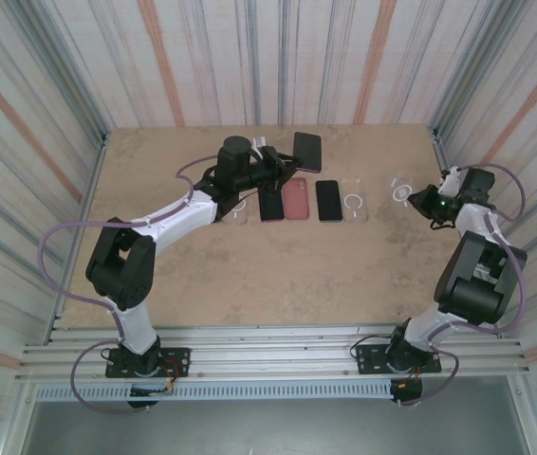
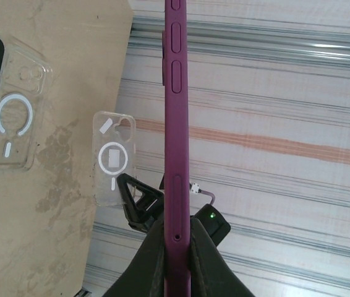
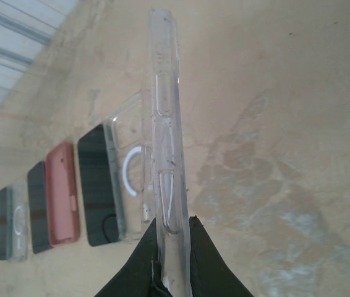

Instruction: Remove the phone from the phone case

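One magenta-edged phone (image 2: 176,124) stands edge-on up the middle of the left wrist view, its lower end clamped tight in the left pincer (image 2: 176,234). The right pincer (image 3: 172,235) is closed on a clear case (image 3: 164,124), also edge-on. At upper centre of the top view, a row of phones and cases (image 1: 299,199) lies on the worktop (image 1: 249,275).
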